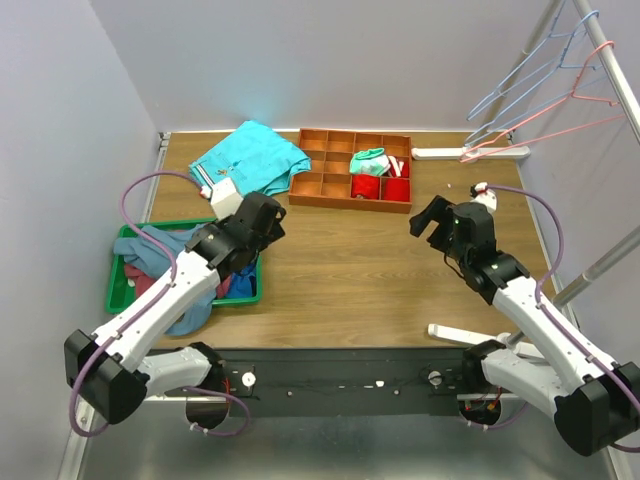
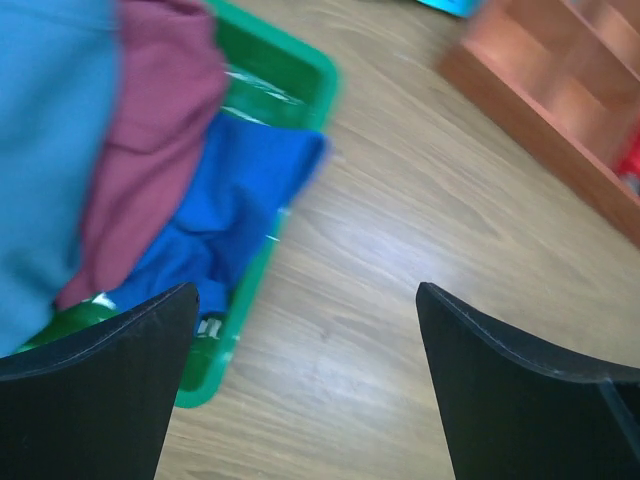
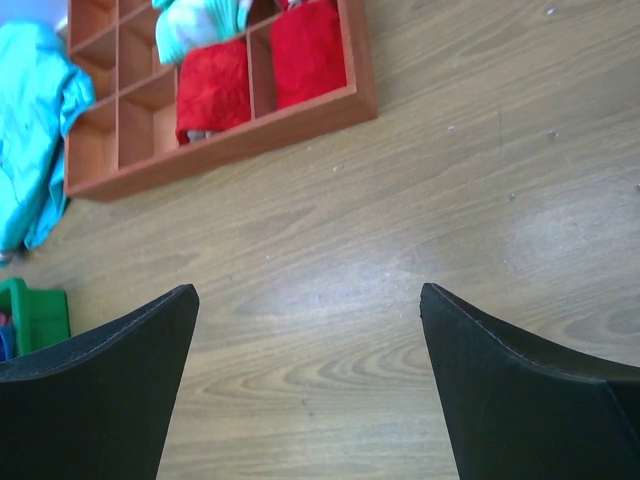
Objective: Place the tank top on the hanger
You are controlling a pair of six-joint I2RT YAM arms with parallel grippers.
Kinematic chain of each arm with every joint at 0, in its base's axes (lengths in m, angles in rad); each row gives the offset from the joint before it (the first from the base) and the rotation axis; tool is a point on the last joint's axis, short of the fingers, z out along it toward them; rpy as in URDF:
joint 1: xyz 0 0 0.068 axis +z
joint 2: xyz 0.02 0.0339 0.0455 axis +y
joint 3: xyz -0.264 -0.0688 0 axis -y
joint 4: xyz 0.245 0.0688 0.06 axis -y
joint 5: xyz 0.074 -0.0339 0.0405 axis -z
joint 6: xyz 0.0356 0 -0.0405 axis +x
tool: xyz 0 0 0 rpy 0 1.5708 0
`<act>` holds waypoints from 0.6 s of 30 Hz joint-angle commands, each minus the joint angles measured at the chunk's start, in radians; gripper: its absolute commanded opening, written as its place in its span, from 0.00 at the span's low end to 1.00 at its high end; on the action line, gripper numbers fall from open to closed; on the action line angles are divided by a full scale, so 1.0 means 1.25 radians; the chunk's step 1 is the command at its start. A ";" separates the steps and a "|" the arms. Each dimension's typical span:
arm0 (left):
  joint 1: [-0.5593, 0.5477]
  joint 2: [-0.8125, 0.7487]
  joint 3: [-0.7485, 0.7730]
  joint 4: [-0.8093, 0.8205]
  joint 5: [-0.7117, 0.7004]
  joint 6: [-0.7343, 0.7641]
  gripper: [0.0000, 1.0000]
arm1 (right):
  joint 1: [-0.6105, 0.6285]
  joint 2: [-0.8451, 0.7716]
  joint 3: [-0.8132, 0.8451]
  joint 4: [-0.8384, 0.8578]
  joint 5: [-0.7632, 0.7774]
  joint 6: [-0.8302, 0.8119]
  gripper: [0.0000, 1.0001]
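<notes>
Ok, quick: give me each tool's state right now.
Left tool: open, holding nothing.
Right tool: open, holding nothing.

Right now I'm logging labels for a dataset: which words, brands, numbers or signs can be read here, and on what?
None can be read in any view.
The orange wooden divided tray, the green plastic bin and the bright turquoise shirt show no print.

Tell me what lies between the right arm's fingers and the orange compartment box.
Only bare wooden table separates the right fingers and the orange box; the right wrist view shows this.
</notes>
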 commanded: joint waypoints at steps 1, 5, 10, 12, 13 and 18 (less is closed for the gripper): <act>0.126 0.026 0.010 -0.157 0.019 -0.145 0.99 | 0.000 -0.001 -0.039 0.029 -0.093 -0.054 1.00; 0.251 0.042 -0.013 -0.171 0.038 -0.147 0.99 | 0.000 0.031 -0.046 0.034 -0.119 -0.066 1.00; 0.325 0.062 -0.004 -0.211 -0.044 -0.177 0.99 | -0.002 0.055 -0.043 0.020 -0.136 -0.064 1.00; 0.374 0.080 -0.016 -0.192 -0.036 -0.175 0.98 | 0.000 0.053 -0.048 0.022 -0.145 -0.065 1.00; 0.389 0.087 -0.023 -0.180 -0.025 -0.171 0.98 | 0.000 0.049 -0.048 0.025 -0.147 -0.066 1.00; 0.441 0.112 -0.075 -0.105 -0.030 -0.164 0.94 | 0.000 0.037 -0.055 0.026 -0.153 -0.066 1.00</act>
